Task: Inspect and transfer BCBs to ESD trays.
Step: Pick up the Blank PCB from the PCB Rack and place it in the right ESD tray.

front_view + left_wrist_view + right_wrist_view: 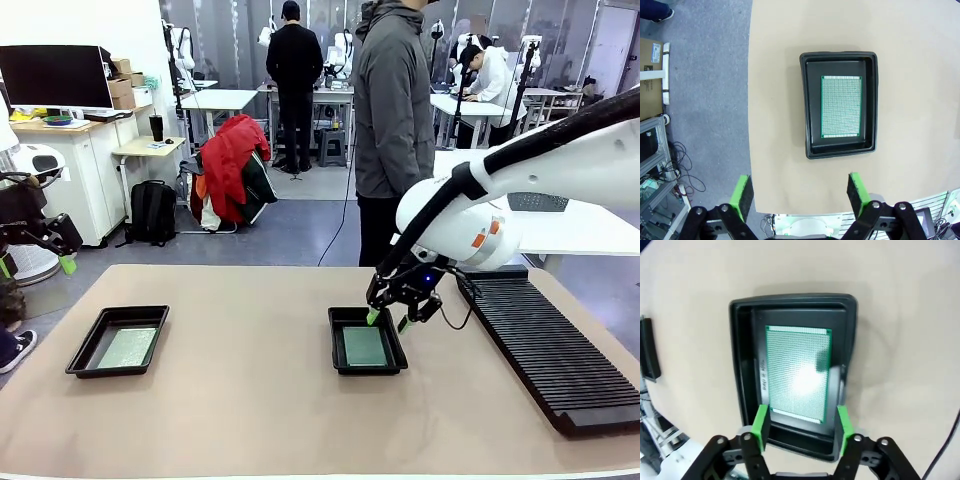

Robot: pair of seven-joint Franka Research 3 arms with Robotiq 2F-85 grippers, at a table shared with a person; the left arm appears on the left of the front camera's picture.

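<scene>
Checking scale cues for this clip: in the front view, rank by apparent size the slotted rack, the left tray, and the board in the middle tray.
1. Black slotted rack, clearly largest.
2. Left ESD tray.
3. Green board in the middle tray, smallest.

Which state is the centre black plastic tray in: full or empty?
Full: the centre black plastic tray holds one flat green circuit board.
</scene>
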